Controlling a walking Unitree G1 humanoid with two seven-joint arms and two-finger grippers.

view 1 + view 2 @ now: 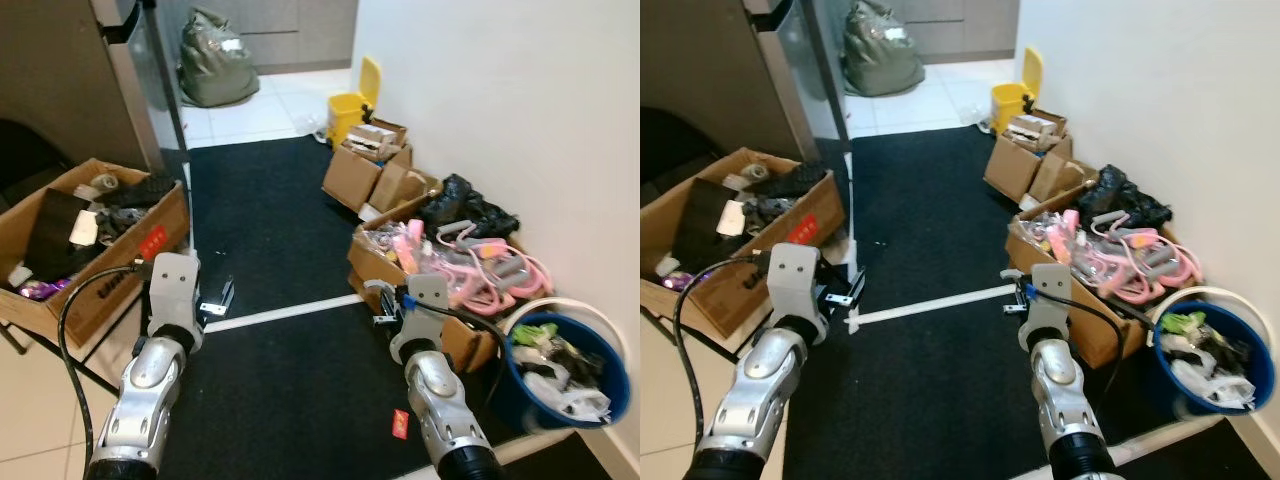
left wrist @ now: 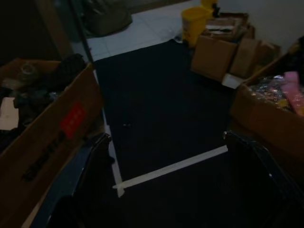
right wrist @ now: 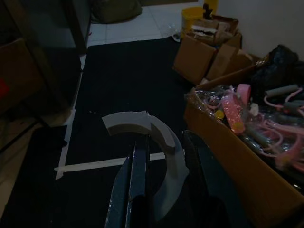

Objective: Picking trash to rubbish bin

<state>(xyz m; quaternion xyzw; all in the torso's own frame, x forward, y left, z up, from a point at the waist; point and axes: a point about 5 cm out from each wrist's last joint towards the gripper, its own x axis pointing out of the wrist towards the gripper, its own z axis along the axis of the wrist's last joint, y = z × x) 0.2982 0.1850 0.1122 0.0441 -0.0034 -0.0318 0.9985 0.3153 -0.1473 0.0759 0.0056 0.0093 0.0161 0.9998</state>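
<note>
White curved scrap is sitting pinched in right fingers; swinging toward blue bin at 3 o'clock; left fingers gaping empty.

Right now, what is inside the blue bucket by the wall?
The blue bucket holds crumpled white plastic, a green scrap and dark rubbish. What lies beneath that top layer is covered.
</note>
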